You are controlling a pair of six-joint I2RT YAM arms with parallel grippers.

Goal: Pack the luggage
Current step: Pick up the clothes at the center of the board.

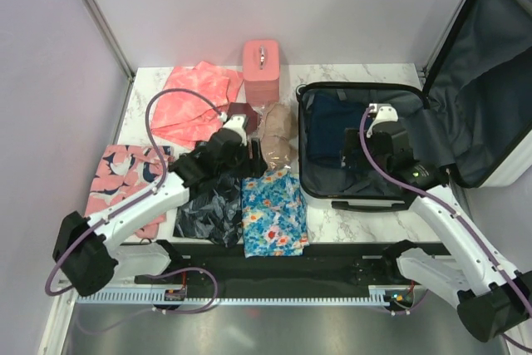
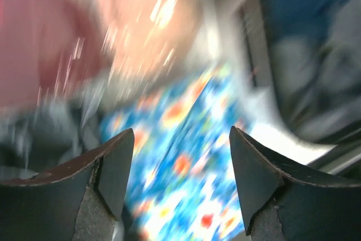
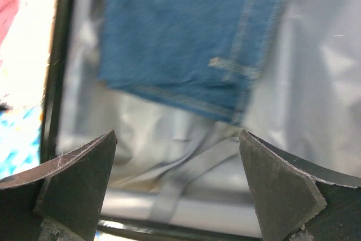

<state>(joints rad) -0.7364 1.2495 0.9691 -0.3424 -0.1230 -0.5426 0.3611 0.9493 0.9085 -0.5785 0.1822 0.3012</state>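
Observation:
The luggage lies open at the right of the table, its lid leaning back. Folded blue jeans rest on its grey lining. My right gripper hangs open above the luggage; in the right wrist view it is over a grey strap, just short of the jeans, holding nothing. My left gripper is over the table's middle. Its view is blurred; the left gripper stands open above a blue floral cloth, with nothing between the fingers.
On the table lie a blue floral cloth, a dark crumpled cloth, a pink-and-navy patterned cloth, a coral cloth and a beige bundle in clear plastic. A small pink case stands at the back.

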